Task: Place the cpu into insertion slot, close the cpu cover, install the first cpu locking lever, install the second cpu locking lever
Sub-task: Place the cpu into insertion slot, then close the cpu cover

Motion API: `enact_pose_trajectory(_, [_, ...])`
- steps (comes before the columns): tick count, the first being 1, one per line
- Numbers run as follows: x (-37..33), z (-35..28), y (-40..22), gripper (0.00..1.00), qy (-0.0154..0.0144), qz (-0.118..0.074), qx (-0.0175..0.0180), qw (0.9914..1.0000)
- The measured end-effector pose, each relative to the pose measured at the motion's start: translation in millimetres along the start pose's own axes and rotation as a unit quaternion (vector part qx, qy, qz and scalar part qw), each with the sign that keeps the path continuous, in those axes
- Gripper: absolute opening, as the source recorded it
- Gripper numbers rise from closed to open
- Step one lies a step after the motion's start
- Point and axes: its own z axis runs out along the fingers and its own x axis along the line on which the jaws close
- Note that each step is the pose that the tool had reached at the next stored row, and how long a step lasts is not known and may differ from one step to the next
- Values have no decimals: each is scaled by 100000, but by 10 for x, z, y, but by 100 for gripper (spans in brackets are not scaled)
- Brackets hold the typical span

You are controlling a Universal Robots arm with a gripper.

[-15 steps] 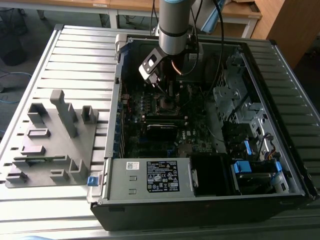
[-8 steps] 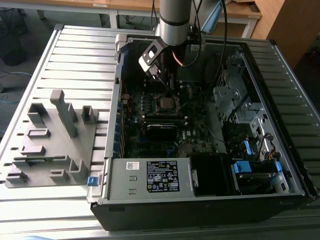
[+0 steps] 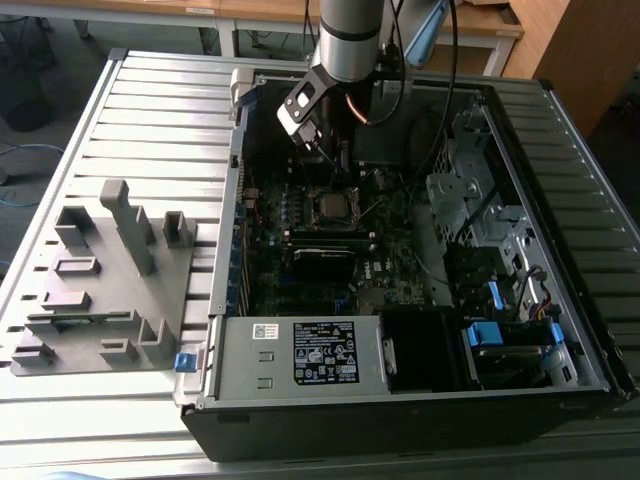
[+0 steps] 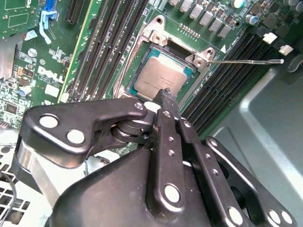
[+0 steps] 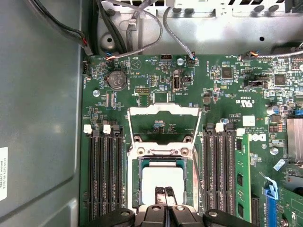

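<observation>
The cpu (image 5: 163,176) lies flat in the insertion slot (image 5: 163,150), its silver-tan face up; in the second wrist view the cpu (image 4: 158,75) sits inside the slot's metal rim (image 4: 156,37). The cpu cover (image 5: 163,109) is open, tilted up on its hinge beyond the slot. A thin locking lever (image 4: 246,61) sticks out sideways from the slot's corner, unlatched. My gripper (image 5: 164,191) hangs just over the cpu's near edge, its black fingers (image 4: 166,101) pressed together with nothing between them. In the exterior view the gripper (image 3: 325,155) is low inside the case, above the slot (image 3: 335,205).
Long black memory slots (image 5: 104,175) flank the insertion slot on both sides, with a green module (image 5: 241,175) fitted further out. Loose cables (image 5: 142,21) run behind the board. The grey case wall (image 5: 42,118) stands close. A grey fixture block (image 3: 100,280) lies outside the case.
</observation>
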Motion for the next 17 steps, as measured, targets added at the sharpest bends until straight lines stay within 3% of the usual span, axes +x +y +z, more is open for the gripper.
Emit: enact_pose_trajectory(17, [1,-56,3,11,-13,3,7,100000])
